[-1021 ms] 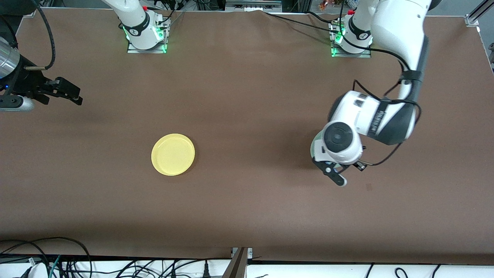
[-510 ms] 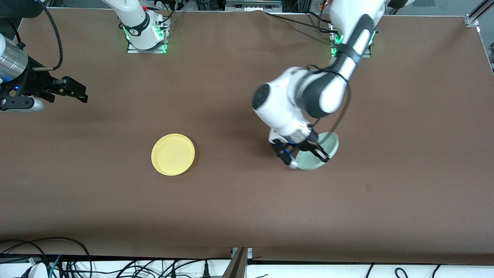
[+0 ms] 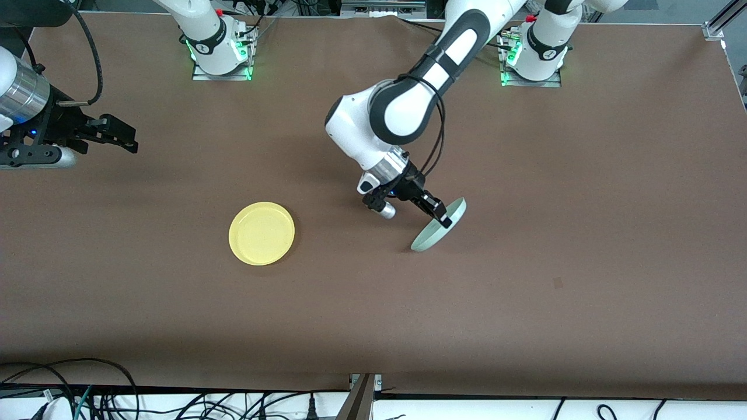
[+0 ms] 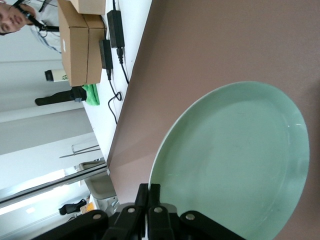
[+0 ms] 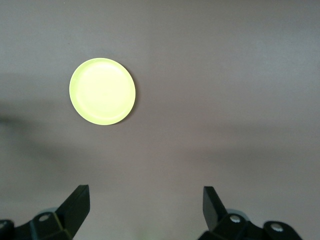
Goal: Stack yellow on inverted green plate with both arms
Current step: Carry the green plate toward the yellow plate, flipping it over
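Note:
The yellow plate (image 3: 261,233) lies flat and right side up on the brown table, toward the right arm's end; it also shows in the right wrist view (image 5: 102,91). My left gripper (image 3: 444,220) is shut on the rim of the green plate (image 3: 435,233). The green plate is tilted steeply on edge above the middle of the table, its lower edge close to the cloth. Its hollow face fills much of the right half of the left wrist view (image 4: 235,160). My right gripper (image 3: 125,140) is open and empty, in the air over the table's edge at the right arm's end, well apart from the yellow plate.
The brown cloth table (image 3: 373,326) holds only the two plates. The arm bases (image 3: 219,52) stand along the table's edge farthest from the front camera. Cables (image 3: 175,402) hang below the edge nearest the front camera.
My left arm has swung toward the table's middle with the green plate, turning it from near flat to steeply on edge. My right gripper drifted slightly inward. The yellow plate has not moved.

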Controlling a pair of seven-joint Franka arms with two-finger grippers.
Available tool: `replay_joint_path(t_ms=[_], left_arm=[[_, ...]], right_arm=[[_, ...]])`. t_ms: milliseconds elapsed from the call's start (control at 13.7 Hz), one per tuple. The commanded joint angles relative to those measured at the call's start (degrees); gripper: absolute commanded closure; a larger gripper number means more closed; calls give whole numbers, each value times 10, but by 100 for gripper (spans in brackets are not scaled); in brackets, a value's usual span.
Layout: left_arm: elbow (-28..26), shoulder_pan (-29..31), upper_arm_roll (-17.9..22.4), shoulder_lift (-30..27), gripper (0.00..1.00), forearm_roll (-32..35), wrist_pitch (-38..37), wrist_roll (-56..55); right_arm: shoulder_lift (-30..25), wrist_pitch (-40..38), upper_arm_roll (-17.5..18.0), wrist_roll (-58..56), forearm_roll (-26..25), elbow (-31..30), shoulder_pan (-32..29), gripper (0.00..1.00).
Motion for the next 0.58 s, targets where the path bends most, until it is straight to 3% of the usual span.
replay_joint_path(t_ms=[0,365,438,510], left_arm=[[19,-34,9,41,100,22,-22,-49],[18,-57,3,61,100,14,-19,-121],[21,-58,2,68,94,12,-18,-131],[23,-60,-2,70,74,-2,-11,-151]], right_arm=[[0,-26,-3,-6,-10,14,3,0],[1,-27,-1,-3,-11,14,4,0],[1,-27,-1,-3,-11,13,4,0],[1,-27,-1,-3,-11,13,4,0]])
